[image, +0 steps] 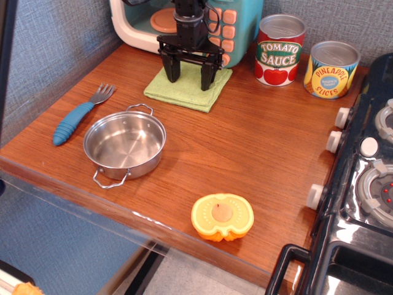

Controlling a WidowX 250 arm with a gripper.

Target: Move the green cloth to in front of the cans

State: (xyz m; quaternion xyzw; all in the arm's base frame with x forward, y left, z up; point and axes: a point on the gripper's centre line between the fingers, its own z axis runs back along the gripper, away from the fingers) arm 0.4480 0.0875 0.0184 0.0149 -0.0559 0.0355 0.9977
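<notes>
The green cloth (187, 93) lies flat and folded on the wooden counter, in front of the toy microwave. My black gripper (190, 82) is open, its two fingers spread wide and pointing down right over the cloth's far half, tips at or just above the fabric. The cans stand to the right at the back: a red-and-green Tomato Sauce can (279, 50) and a yellow-and-blue Pineapple Slices can (331, 69). Bare wood lies in front of them.
A teal toy microwave (230, 24) stands behind the cloth. A steel pan (124, 144) and a blue-handled fork (78, 115) lie at the left. An orange-yellow toy squash half (222, 216) sits near the front edge. A black stove (368, 178) borders the right.
</notes>
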